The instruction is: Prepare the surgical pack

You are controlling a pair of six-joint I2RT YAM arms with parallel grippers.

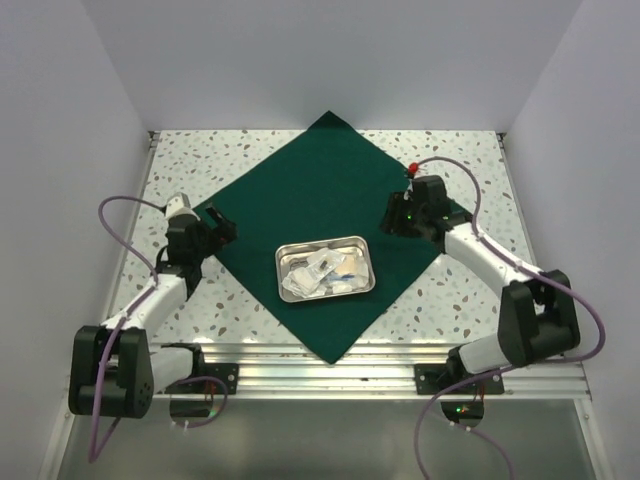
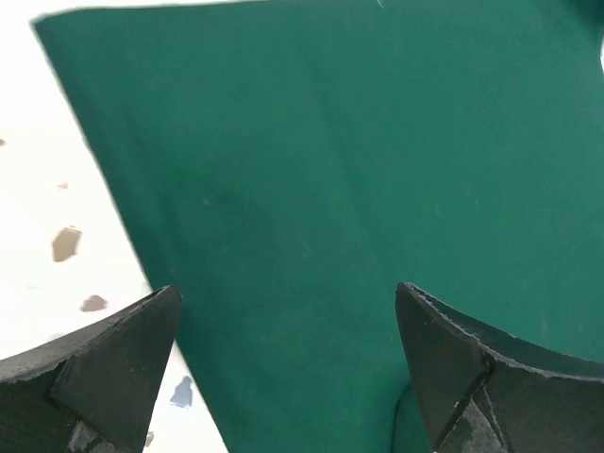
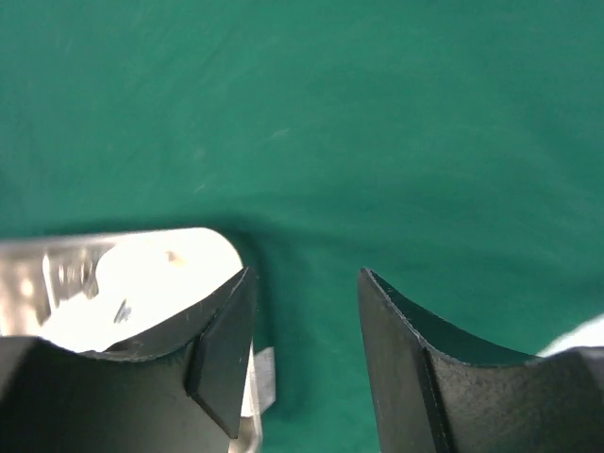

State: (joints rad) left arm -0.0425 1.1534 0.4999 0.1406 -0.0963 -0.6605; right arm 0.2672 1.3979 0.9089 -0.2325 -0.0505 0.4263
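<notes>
**Green drape spread flat, both jaws released**

The surgical pack (image 1: 322,185) is a dark green, matte woven sheet. It lies unfolded under the steel tray (image 1: 326,242), turned as a diamond. Most of its cloth lies on the tray's far side, smooth with only faint ripples. The tray is a shiny rectangle with rounded corners and a raised rim, and it holds a heap of crinkled white gauze packets (image 1: 322,274).

The left jaws stand well to the tray's left, over the drape's left corner. In the left wrist view they are spread wide with nothing between them, and the cloth's straight edge (image 2: 113,203) runs down beside the speckled bench (image 1: 190,160).

The right jaws hang just beyond the tray's far right corner (image 3: 203,247). They are parted more narrowly and empty, with green cloth below.

Bare terrazzo-patterned bench lies open beyond the drape's edges on both sides of the tray. The drape's near corner points toward the aluminium rail (image 1: 400,355).
</notes>
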